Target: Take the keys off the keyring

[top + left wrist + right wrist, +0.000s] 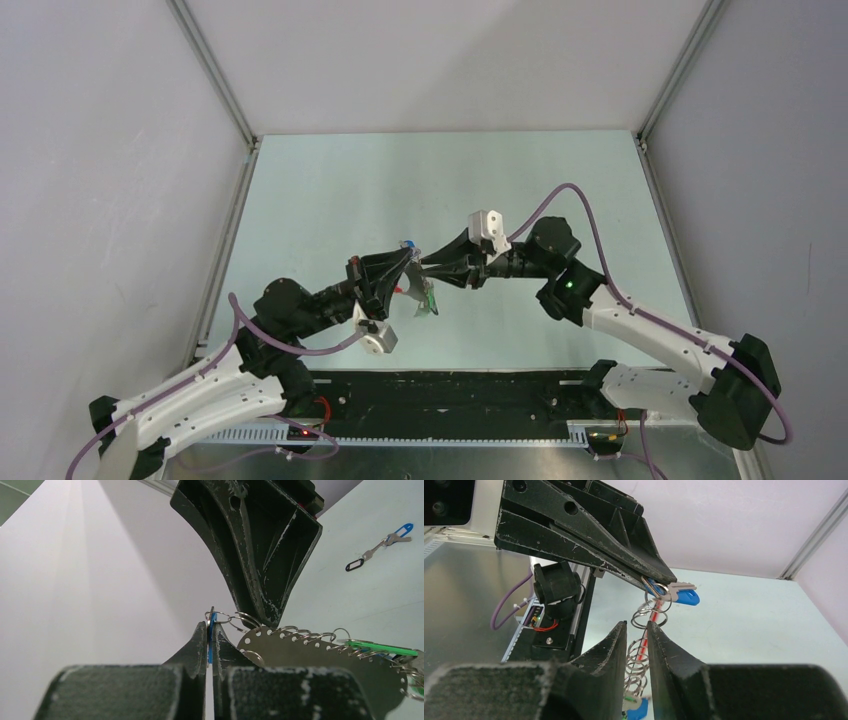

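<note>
Over the green table (330, 200), your left pincer (210, 626) pinches a blue key (684, 596); the keyring (639, 650) hangs straight down inside your right pincer (636, 626), grip unclear.

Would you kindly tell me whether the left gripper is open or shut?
Shut: the left gripper pinches a blue-capped key between fingers pressed together, with only a thin slit showing.
</note>
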`<state>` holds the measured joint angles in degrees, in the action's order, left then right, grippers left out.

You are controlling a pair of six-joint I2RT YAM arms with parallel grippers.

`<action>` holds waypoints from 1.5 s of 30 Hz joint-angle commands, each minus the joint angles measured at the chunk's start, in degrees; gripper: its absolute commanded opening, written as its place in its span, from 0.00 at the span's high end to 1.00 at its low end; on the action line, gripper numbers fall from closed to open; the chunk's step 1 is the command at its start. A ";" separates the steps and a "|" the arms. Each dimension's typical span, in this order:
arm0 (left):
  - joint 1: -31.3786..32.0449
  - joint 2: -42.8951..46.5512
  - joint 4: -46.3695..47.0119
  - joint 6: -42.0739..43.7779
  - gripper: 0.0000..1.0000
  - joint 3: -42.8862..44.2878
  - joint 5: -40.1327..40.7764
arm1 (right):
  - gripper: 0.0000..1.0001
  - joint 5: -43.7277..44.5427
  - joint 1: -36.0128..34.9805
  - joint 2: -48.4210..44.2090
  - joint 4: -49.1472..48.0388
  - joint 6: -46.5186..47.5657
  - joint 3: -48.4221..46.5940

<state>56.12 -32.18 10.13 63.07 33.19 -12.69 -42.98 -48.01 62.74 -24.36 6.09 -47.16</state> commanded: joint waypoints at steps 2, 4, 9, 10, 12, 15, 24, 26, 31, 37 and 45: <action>-0.13 0.73 3.62 0.48 1.00 0.91 -1.09 | 0.76 0.22 -0.77 0.93 -5.12 -1.16 -1.41; -0.11 0.76 3.66 0.46 1.00 0.91 -1.04 | 0.81 0.76 -1.03 1.28 -5.85 -1.46 -1.44; -0.13 0.76 3.65 0.46 1.00 0.78 -1.00 | 0.77 1.62 -1.38 1.48 -6.40 -2.07 -1.41; -0.13 0.77 3.62 0.47 1.00 0.75 -1.04 | 0.76 1.79 -1.42 1.45 -6.31 -2.07 -1.44; -0.11 0.80 3.64 0.41 1.00 0.80 -1.03 | 0.76 1.84 -1.51 1.24 -6.09 -1.95 -1.38; -0.10 0.81 3.62 0.44 1.00 0.78 -0.88 | 0.70 2.05 -1.72 1.08 -5.96 -1.96 -1.38; -0.13 0.72 3.59 0.56 1.00 0.82 -0.81 | 0.71 3.55 -2.28 1.34 -7.95 -4.08 -1.43; -0.13 0.74 3.58 0.56 1.00 0.80 -0.78 | 0.76 5.16 -2.49 1.56 -8.89 -5.54 -1.44; -0.13 0.76 3.60 0.71 1.00 0.74 -0.52 | 1.00 7.44 -2.66 1.28 -8.85 -10.37 -1.43; -0.13 0.94 3.66 1.00 1.00 0.59 -0.24 | 1.00 8.34 -2.62 -0.06 -7.20 -20.55 -1.45; -0.20 1.15 3.64 1.26 1.00 0.56 0.24 | 1.00 10.79 -2.80 0.22 -5.78 -38.15 -1.38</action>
<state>56.01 -31.79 10.20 63.46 33.19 -12.27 -33.98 -50.28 63.90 -28.77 -21.43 -47.16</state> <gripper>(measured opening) 0.015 0.010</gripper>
